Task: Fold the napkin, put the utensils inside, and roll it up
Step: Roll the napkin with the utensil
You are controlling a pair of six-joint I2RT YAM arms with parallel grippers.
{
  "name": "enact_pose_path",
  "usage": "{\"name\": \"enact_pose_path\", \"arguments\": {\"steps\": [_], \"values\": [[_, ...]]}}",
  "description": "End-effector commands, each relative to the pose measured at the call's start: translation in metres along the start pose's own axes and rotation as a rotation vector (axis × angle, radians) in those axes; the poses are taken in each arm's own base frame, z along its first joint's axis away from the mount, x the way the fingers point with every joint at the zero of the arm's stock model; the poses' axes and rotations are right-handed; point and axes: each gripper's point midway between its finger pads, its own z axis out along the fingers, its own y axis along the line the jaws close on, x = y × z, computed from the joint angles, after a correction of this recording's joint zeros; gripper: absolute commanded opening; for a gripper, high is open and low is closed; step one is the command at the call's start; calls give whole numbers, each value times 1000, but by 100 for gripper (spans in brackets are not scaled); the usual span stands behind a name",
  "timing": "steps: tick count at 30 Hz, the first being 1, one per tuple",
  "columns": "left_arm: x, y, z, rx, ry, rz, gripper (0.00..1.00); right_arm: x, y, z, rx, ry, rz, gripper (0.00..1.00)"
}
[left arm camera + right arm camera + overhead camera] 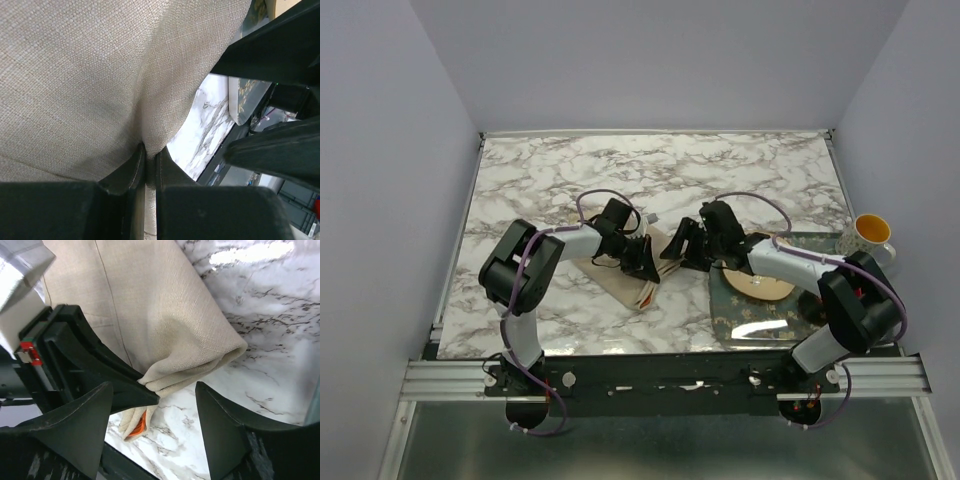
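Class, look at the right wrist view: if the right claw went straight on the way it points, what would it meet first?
Probably the napkin, whose folded end lies dead ahead of the open right claw. The left claw, pinching the cloth, sits just beside that line; depth is unclear.

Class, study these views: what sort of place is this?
Probably a lab test cell staged as a dining table: plain walls box in a marble-look tabletop, set with plate, placemat and mug.

Soft, even overhead light fills the top view, leaving only faint shadows on the table (720, 170) and a pale glare patch by its near right corner. Up close the napkin (80, 75) weave is sharp; the background beyond it blurs.
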Motion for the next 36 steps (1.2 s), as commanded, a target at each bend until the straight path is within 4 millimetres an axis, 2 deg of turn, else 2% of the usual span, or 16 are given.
{"name": "enact_pose_path", "arguments": {"steps": [1, 5, 6, 7, 9, 13, 16, 23, 29, 31, 36], "values": [[4, -3, 0, 38, 9, -16, 0, -7, -11, -11, 83, -46, 0, 75], [2, -7, -2, 51, -6, -17, 0, -3, -8, -5, 99, -15, 130, 73], [0, -8, -3, 52, -12, -15, 0, 1, -13, 1, 131, 10, 156, 73], [-1, -10, -4, 56, -18, -12, 0, -6, -3, 2, 122, 7, 166, 73], [0, -9, -4, 53, -19, -13, 0, 3, -8, 4, 179, 57, 231, 73], [0, -8, -4, 49, -24, -11, 0, 7, -3, -2, 199, 39, 267, 72], [1, -6, -4, 39, -25, -10, 0, 16, -11, -7, 238, 53, 291, 71], [-1, -3, -6, 5, -39, -4, 0, 22, -25, -15, 280, 36, 238, 70], [0, -3, -4, 5, -33, -3, 0, 25, -7, 8, 253, 94, 270, 69], [0, -4, -5, 6, -36, 1, 0, 31, -8, 16, 270, 120, 299, 68], [2, -7, -4, 12, -35, 8, 0, 43, -11, 21, 304, 118, 335, 63]]}}
